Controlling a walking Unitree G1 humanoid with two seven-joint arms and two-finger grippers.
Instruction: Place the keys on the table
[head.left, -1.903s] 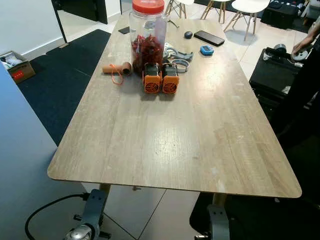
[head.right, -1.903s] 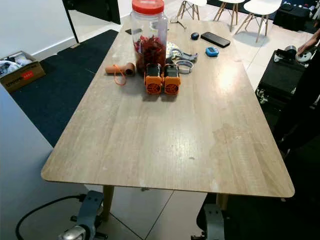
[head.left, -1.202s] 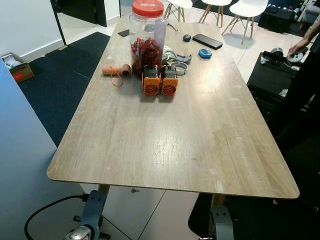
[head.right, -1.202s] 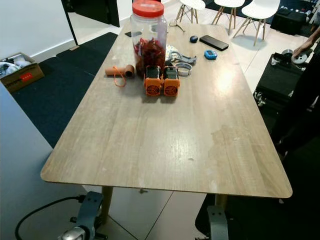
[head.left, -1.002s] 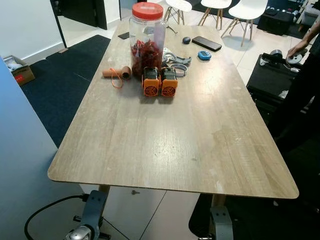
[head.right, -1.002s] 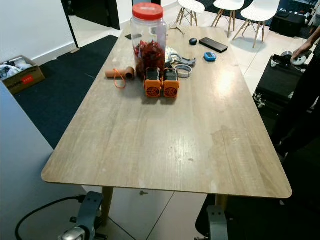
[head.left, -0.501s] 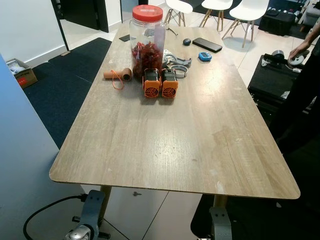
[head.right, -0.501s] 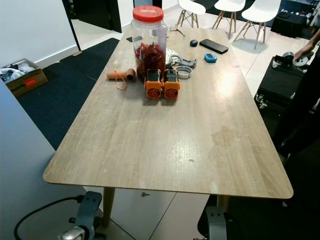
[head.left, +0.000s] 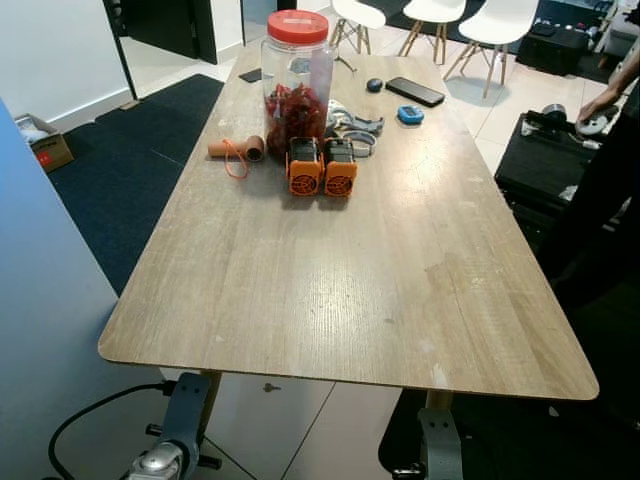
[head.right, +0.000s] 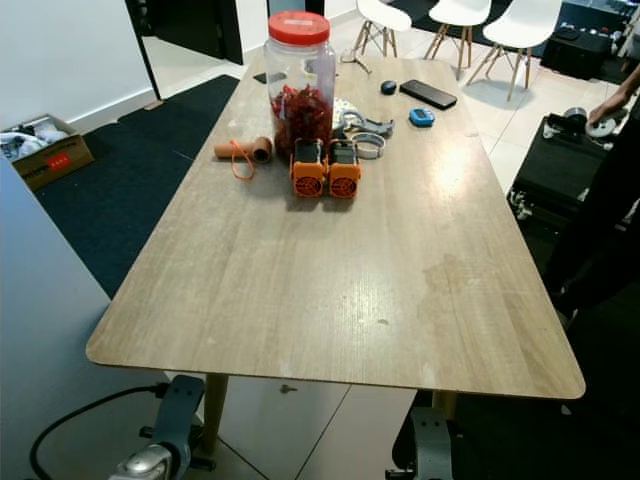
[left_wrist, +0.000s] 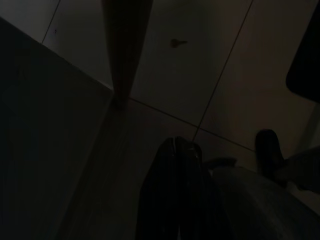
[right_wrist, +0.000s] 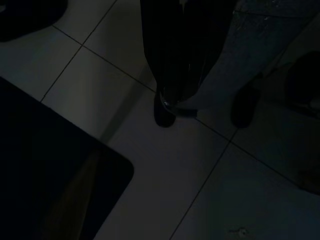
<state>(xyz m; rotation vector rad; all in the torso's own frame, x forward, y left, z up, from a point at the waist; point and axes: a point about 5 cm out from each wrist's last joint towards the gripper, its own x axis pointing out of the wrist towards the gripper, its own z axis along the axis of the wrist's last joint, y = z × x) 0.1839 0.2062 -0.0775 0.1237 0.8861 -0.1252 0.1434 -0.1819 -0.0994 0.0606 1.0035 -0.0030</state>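
At the upper left a cardboard box (head.left: 42, 150) sits on the floor, its contents too small to tell. The table (head.left: 330, 290) fills the middle. At its far end, from the left: a brown roll (head.left: 238, 149), a clear jar (head.left: 296, 75) with a red lid, roughly half full of red pieces, 2 orange units (head.left: 322, 168) just before it, then a phone (head.left: 416, 91).

Both arms hang below the near edge. The left gripper (left_wrist: 175, 150) and the right gripper (right_wrist: 167, 107) point at dim floor tiles; how far open either is, I cannot tell. A small glint sits at the right one's tip. Where the keys are, I cannot tell.
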